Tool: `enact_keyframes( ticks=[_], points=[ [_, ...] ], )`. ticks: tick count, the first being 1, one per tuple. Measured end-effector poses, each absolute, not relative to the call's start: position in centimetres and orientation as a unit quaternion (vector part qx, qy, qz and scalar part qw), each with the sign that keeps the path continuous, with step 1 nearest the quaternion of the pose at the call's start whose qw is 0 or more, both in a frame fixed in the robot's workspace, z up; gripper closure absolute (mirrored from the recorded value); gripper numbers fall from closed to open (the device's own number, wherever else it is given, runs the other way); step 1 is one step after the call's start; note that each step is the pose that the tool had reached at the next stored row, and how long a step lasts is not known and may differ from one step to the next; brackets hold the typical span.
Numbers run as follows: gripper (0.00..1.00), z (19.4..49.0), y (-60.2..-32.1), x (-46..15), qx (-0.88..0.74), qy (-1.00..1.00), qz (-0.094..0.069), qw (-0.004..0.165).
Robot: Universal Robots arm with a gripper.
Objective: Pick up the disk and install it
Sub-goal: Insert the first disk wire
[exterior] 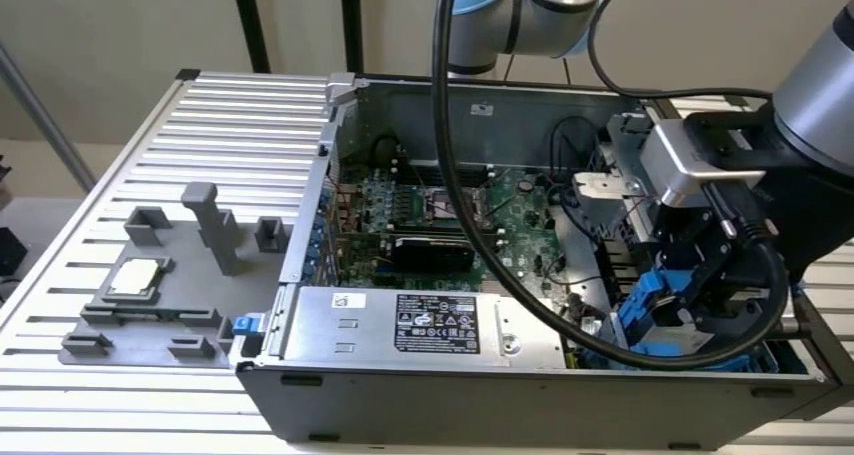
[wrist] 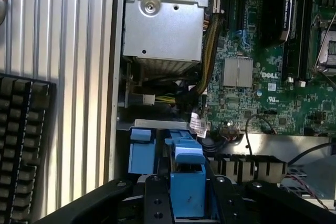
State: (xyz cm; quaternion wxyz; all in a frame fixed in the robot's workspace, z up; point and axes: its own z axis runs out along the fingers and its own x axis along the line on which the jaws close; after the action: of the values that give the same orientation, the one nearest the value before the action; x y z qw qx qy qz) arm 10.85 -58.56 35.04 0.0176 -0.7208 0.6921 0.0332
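The gripper (exterior: 698, 297) (wrist: 187, 209) is down inside the open case (exterior: 534, 387), at the exterior view's right. Its jaws pinch the disk (exterior: 650, 311) (wrist: 188, 176). The disk stands edge-on between them, and its blue carrier is what shows, with a black finger (wrist: 155, 199) against each side. Just outside one finger is another blue piece (wrist: 140, 151) (I cannot tell whether it belongs to the same carrier).

Straight ahead of the jaws, past the disk, a bundle of cables (wrist: 181, 98) runs to the power supply (exterior: 400, 321) (wrist: 163, 22), which lies along the case wall. Off to one side of the jaws is the green motherboard (exterior: 441, 215) (wrist: 262, 80), flat on the case floor.

Well away from the jaws, outside the case, a keyboard (wrist: 22, 148) rests on the slatted table (exterior: 227, 115) (wrist: 73, 77). On the far side of the case from the jaws, at the exterior view's left, a grey tray (exterior: 147, 320) on that table holds a CPU chip (exterior: 138, 276).
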Motion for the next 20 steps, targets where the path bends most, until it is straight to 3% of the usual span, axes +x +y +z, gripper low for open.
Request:
enact_keyframes(
  ticks=[3, 4, 20],
  points=[
    [1.00, 34.98, -58.55, 10.87, -0.721, 0.692, 0.034, 0.018],
    [0.00, 34.99, -58.55, 10.87, -0.721, 0.692, 0.033, 0.018],
    [0.00, 35.04, -58.56, 11.31, -0.721, 0.692, 0.034, 0.019]
  ],
)
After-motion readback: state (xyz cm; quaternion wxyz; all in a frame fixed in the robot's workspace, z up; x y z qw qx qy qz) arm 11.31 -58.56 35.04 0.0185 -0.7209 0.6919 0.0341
